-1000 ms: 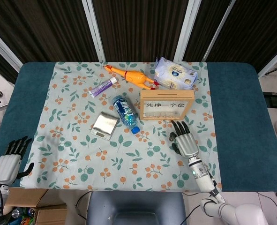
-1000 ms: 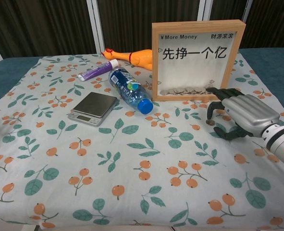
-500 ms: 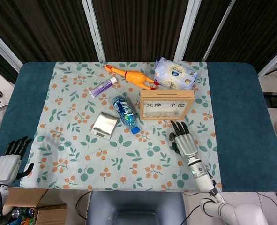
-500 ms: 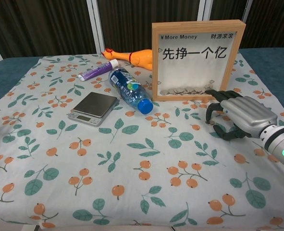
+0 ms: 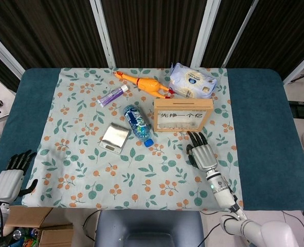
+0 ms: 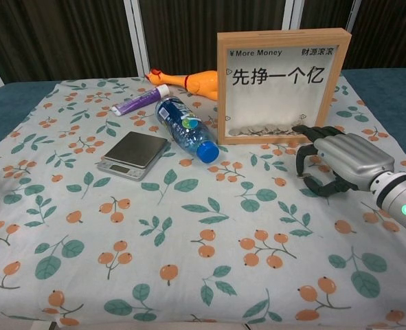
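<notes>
- We find a teal table (image 5: 260, 134) before dark curtains, its middle covered by a leaf-and-berry tablecloth (image 5: 90, 170).
- The right hand (image 5: 201, 153) hovers palm down just off the cloth, at about 5 o'clock from the wooden money-box frame (image 5: 183, 114). Its fingers (image 6: 311, 132) are curled downward with nothing visibly between them, their tips close to the frame's lower right corner. We cannot tell whether they touch it.
- The frame stands upright near the centre-right of the cloth, with coins piled behind its glass.
- The left hand (image 5: 10, 177) hovers at the table's 8 o'clock corner, off the cloth, with fingers apart and nothing in it. The chest view does not show it.
- Risk, in our judgement: the frame stands on a narrow base, so a forward nudge from the curled fingertips could tip it backward towards the wipes pack (image 5: 192, 81).
- Risk: a sideways sweep towards 9 o'clock could strike the water bottle (image 5: 137, 123). It lies on its side and would roll towards the pocket scale (image 5: 114, 137).
- Also noted: a rubber chicken (image 5: 144, 83) and a purple tube (image 5: 113, 95) at the far edge, well apart from both hands.
</notes>
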Robot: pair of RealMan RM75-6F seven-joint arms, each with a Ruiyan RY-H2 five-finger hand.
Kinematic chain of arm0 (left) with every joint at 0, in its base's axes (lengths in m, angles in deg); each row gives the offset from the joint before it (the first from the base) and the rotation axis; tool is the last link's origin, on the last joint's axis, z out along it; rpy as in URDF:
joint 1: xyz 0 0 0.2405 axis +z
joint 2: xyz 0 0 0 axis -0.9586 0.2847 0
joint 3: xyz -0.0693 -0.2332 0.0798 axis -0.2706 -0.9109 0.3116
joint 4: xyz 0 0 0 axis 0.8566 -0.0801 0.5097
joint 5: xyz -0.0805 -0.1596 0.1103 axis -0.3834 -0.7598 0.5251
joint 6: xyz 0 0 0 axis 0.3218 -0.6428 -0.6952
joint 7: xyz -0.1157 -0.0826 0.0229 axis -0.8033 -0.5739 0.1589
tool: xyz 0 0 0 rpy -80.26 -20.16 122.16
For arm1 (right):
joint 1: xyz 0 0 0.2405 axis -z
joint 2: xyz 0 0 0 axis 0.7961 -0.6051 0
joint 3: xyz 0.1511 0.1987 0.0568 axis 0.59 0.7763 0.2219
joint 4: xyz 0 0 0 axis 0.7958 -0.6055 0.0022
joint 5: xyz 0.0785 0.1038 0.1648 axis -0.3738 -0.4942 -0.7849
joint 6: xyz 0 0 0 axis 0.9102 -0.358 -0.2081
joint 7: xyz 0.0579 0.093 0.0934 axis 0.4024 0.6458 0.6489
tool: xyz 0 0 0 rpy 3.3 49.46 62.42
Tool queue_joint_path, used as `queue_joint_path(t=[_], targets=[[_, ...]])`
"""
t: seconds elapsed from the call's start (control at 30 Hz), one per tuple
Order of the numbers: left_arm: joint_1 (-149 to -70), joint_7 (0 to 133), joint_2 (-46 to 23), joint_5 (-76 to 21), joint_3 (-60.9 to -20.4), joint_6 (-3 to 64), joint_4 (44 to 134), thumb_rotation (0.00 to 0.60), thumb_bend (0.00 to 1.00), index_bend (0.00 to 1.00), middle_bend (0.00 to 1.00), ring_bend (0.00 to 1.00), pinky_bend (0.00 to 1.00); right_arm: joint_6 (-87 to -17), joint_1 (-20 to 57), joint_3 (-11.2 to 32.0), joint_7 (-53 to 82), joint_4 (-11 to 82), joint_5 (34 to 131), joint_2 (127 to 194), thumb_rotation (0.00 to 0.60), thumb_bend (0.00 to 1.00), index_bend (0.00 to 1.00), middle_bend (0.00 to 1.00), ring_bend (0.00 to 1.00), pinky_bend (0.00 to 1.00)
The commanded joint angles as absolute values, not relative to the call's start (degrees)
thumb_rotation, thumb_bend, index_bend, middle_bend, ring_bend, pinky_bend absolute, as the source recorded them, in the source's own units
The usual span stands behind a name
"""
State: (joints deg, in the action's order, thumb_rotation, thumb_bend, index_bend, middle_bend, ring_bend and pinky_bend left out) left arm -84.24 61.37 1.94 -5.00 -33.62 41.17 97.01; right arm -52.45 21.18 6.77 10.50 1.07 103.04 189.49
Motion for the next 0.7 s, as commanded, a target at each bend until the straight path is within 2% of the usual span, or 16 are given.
queue_joint_path(t=[0.03, 0.27, 0.47, 0.7], targets=[[-84.2, 61.5, 1.9, -5.1, -33.7, 41.1, 97.0, 0.600, 0.38, 0.00, 0.00, 0.00, 0.00, -52.2, 21.1, 6.7, 10.2, 1.2, 103.0, 189.4, 0.600, 0.40, 0.63, 0.06, 0.00, 0.00], [-84.2, 61.7, 1.9, -5.3, -33.7, 41.2, 97.1, 0.600, 0.38, 0.00, 0.00, 0.00, 0.00, -52.6, 21.1, 6.4, 10.0, 0.9, 103.2, 189.5, 0.600, 0.40, 0.68, 0.06, 0.00, 0.00], [-84.1, 61.4, 1.8, -5.2, -33.7, 41.4, 97.0, 0.600, 0.38, 0.00, 0.00, 0.00, 0.00, -53.9, 21.3, 6.0, 10.4, 0.2, 103.9, 189.7, 0.600, 0.40, 0.64, 0.07, 0.00, 0.00], [-84.0, 61.0, 2.2, -5.2, -33.6, 41.4, 97.3, 0.600, 0.38, 0.00, 0.00, 0.00, 0.00, -54.3, 21.3, 5.9, 11.2, -0.6, 104.2, 190.1, 0.600, 0.40, 0.68, 0.09, 0.00, 0.00]])
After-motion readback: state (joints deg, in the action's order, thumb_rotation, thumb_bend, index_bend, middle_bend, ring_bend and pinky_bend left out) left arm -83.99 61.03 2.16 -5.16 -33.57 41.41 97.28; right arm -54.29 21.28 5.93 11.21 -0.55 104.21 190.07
